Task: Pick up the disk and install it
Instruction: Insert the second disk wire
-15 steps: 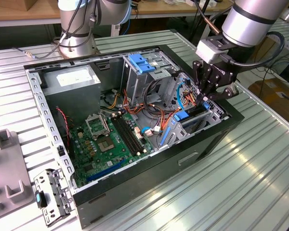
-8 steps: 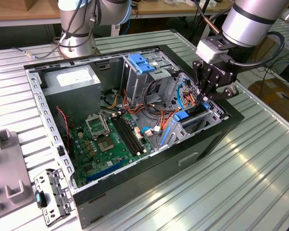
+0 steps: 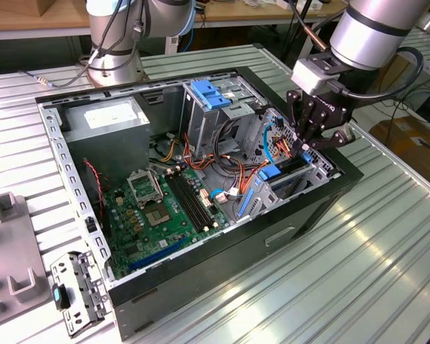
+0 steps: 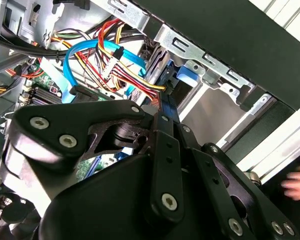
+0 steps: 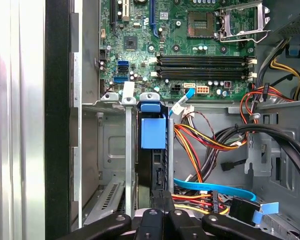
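The disk (image 3: 272, 173) stands on edge in the drive cage at the corner of the open computer case (image 3: 201, 287) on the exterior view's right. Its blue carrier tab (image 5: 153, 132) and dark edge show in the first wrist view, inside a metal slot. My gripper (image 3: 306, 147) hangs right over that slot. Its black fingers (image 5: 157, 215) are drawn together on the disk's upper edge, and a blue rail (image 4: 171, 107) shows between them in the second wrist view. The rest of the disk is hidden by the cage.
Orange, red and light-blue cables (image 5: 210, 145) crowd the space beside the cage. The motherboard (image 3: 158, 215), a grey power-supply box (image 3: 107, 118) and a blue bracket (image 3: 211, 93) fill the case. A second arm's base (image 3: 115, 50) stands behind. A person's hand (image 4: 297, 185) is outside the case wall.
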`<action>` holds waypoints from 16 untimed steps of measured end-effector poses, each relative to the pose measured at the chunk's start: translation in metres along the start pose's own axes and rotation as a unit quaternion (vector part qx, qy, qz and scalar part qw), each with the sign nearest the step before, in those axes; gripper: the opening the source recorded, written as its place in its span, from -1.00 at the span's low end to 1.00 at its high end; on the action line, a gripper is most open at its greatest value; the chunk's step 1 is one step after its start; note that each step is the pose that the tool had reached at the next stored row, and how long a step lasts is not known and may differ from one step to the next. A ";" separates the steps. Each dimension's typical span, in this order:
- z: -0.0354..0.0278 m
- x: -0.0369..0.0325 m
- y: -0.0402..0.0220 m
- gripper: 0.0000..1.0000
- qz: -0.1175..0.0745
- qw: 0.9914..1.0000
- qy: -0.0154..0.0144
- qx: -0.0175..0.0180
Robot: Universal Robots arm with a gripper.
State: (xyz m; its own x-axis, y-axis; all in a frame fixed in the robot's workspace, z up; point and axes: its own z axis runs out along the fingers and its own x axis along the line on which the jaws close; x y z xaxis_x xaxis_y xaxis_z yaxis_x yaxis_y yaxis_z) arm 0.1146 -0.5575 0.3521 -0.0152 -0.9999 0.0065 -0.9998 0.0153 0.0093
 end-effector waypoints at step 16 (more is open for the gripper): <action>-0.0149 0.0002 0.0074 -0.79 0.000 1.000 0.000 0.000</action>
State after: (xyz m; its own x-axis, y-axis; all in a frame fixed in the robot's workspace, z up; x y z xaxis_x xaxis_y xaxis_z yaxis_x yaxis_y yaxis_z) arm 0.1073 -0.5575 0.3671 -0.0152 -0.9999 0.0065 -0.9998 0.0153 0.0093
